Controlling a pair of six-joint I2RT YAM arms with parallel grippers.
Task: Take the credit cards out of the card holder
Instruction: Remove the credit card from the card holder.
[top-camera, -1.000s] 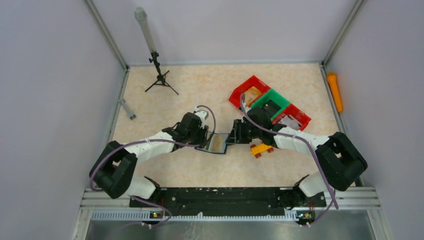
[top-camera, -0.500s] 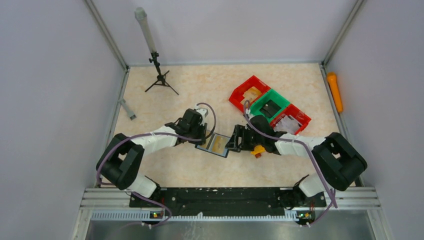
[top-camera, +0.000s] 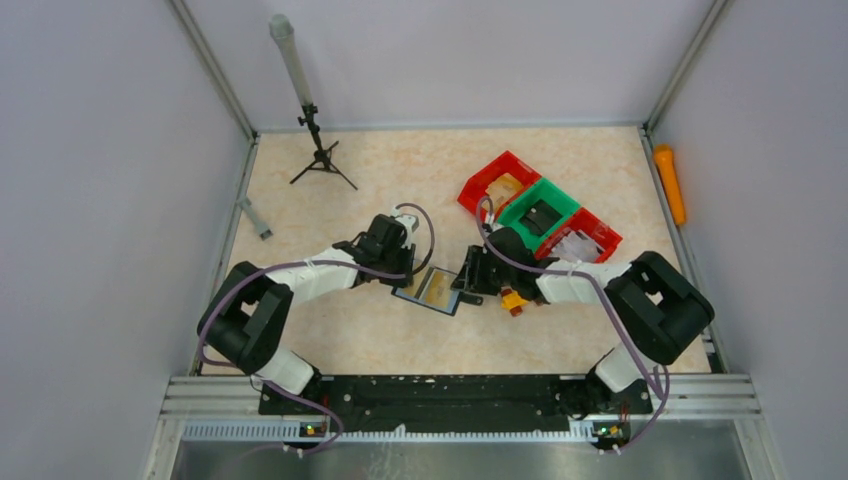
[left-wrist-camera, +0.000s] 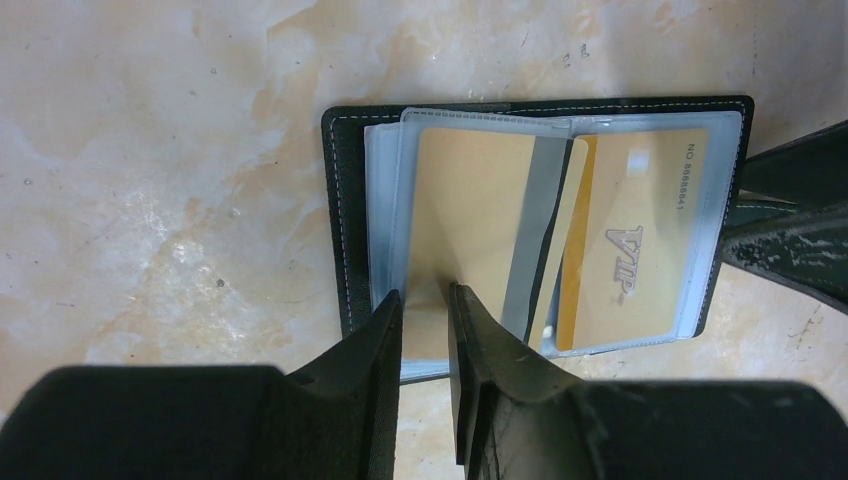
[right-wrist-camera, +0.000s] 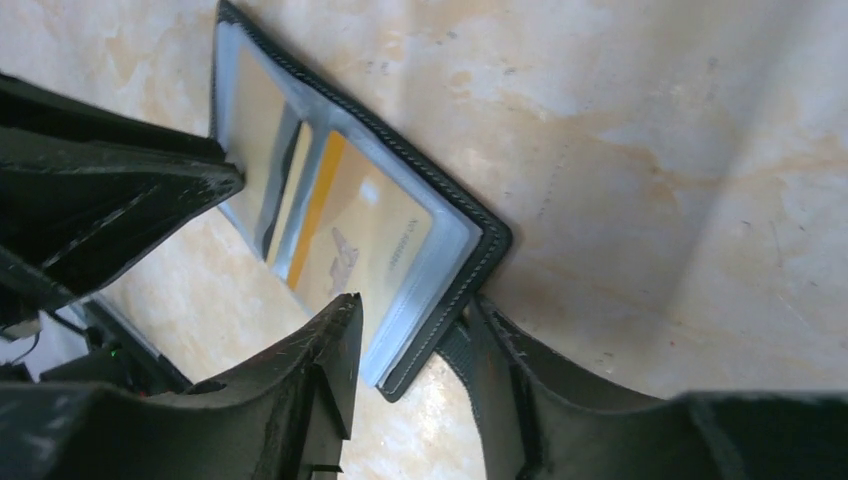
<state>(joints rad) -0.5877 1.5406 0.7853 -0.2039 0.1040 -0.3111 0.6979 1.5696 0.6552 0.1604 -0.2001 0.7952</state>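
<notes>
The black card holder (top-camera: 437, 289) lies open on the table between my two grippers. Its leather edge (left-wrist-camera: 345, 200) frames clear plastic sleeves. In them are gold credit cards: one marked VIP (left-wrist-camera: 640, 230) and one with a grey stripe (left-wrist-camera: 470, 210). My left gripper (left-wrist-camera: 425, 305) stands at the sleeves' near edge, jaws narrowly apart with the striped card's sleeve showing in the gap. My right gripper (right-wrist-camera: 415, 340) is open and straddles the opposite edge of the holder (right-wrist-camera: 470, 262). One of its fingers (right-wrist-camera: 335, 340) is over the sleeve, the other by the strap. In the top view, the left gripper (top-camera: 408, 277) and right gripper (top-camera: 465, 285) flank the holder.
A yellow-orange toy car (top-camera: 514, 299) sits just right of the right gripper, partly hidden. Behind it stand a red bin (top-camera: 495, 180), a green bin (top-camera: 540, 208) and another red bin (top-camera: 590, 232). A small tripod (top-camera: 318, 155) stands at the back left. An orange tool (top-camera: 669, 183) lies along the right wall.
The right gripper lowered onto the holder's right edge, opening wide, then narrowing. The left gripper's jaws narrowed at the left edge. The holder shifted slightly.
</notes>
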